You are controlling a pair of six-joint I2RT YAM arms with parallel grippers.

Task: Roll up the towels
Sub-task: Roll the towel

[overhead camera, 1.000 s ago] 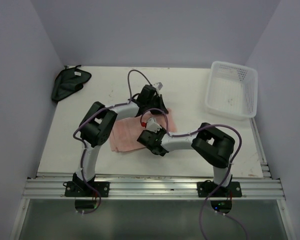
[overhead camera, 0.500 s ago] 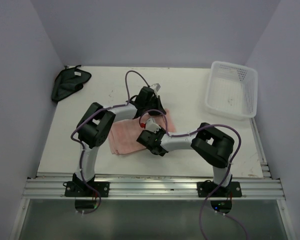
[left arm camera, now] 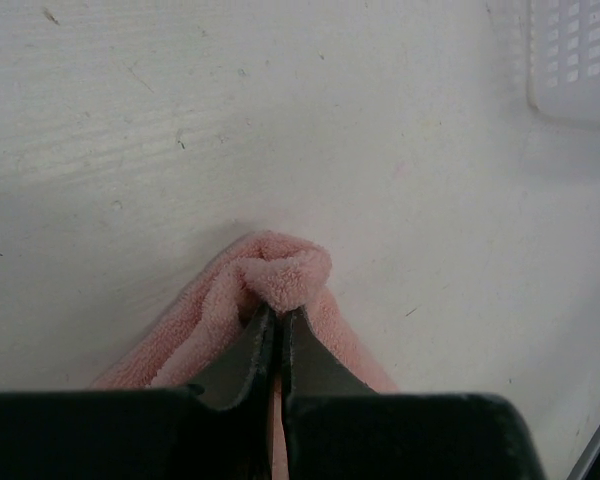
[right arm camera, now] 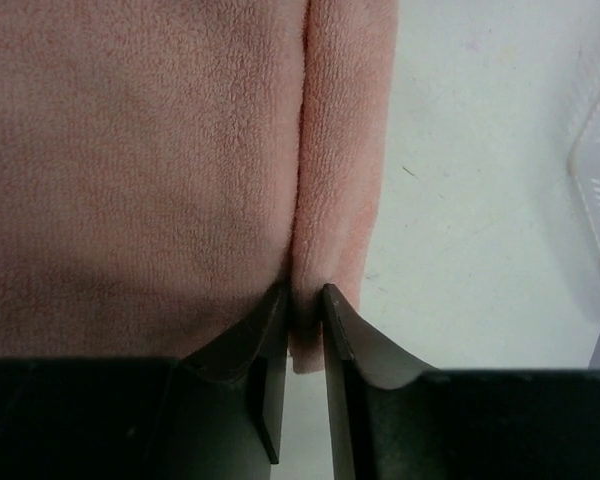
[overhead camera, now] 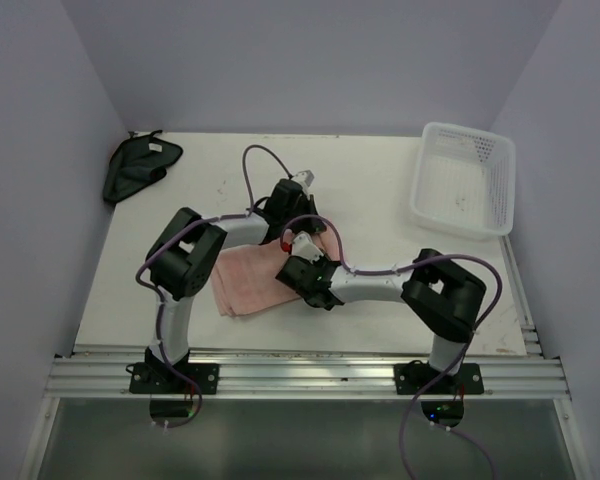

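While on tbl point(overhead camera: 380, 190), pink towel point(overhead camera: 242, 285) part-folded

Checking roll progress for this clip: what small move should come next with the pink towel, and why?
Probably pull the left claw, shut on the pink towel's bunched corner, back over the cloth to begin the roll. The towel lies folded flat, unrolled, and the right claw sits at its folded edge, jaws slightly apart.

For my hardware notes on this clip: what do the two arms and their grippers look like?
Both the left arm and right arm have silver-grey tubular links with bulky black joint housings, on black bases. A purple cable loops loosely along each. The left gripper and right gripper carry plain black tapering fingers; no markings are visible.
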